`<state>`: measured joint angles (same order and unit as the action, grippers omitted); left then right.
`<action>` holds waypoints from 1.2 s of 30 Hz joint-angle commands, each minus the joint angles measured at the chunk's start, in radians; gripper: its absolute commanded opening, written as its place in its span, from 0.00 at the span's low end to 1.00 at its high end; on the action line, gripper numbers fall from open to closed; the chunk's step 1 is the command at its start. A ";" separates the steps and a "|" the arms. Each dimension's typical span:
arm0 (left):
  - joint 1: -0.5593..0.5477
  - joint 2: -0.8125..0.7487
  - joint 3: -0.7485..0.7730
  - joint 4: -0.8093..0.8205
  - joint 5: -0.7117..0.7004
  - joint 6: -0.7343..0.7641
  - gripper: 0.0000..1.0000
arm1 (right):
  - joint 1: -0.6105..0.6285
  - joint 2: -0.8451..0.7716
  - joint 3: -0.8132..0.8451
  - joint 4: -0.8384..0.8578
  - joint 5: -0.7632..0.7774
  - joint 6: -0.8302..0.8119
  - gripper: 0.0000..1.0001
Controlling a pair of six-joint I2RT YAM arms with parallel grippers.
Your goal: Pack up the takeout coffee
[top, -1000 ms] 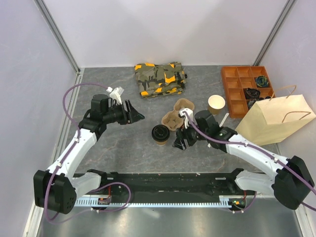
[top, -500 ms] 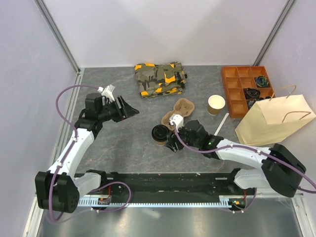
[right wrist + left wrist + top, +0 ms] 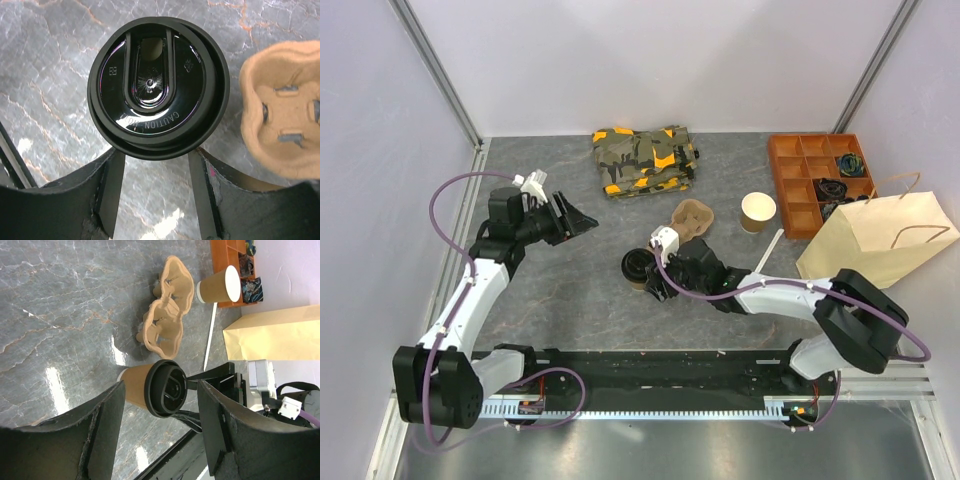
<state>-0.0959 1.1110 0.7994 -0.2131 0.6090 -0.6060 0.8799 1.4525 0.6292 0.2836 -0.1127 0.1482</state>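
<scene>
The takeout coffee [image 3: 637, 268], a tan cup with a black lid, stands left of the pulp cup carrier [image 3: 692, 216]. My right gripper [image 3: 656, 273] is open at the cup's right side. In the right wrist view its fingers [image 3: 111, 192] reach under the lid's near edge; contact with the cup wall is hidden. My left gripper [image 3: 582, 218] is open and empty, well to the cup's left. The left wrist view shows the cup [image 3: 145, 387] between its open gripper's [image 3: 160, 430] fingers but far off.
An unlidded tan cup [image 3: 757, 211] stands right of the carrier. The paper bag [image 3: 880, 240] lies at the far right, beside an orange compartment tray [image 3: 800, 175]. A camouflage cloth [image 3: 643, 160] lies at the back. A white stick [image 3: 767, 250] lies near the bag.
My right gripper has moved left from beside the carrier to the lidded cup and is now at its right side. My left gripper has drawn back a little to the left.
</scene>
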 commanded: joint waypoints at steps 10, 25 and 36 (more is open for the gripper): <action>0.078 0.010 -0.017 0.063 0.064 -0.020 0.66 | 0.004 0.150 0.135 0.123 0.039 0.056 0.61; 0.177 0.021 -0.037 0.080 0.118 -0.018 0.66 | 0.002 0.321 0.254 0.204 0.080 0.090 0.63; 0.239 0.032 -0.038 0.072 0.170 0.008 0.66 | 0.002 0.465 0.377 0.264 0.073 0.083 0.60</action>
<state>0.1276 1.1439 0.7597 -0.1730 0.7361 -0.6125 0.8799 1.8786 0.9337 0.4656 -0.0429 0.2249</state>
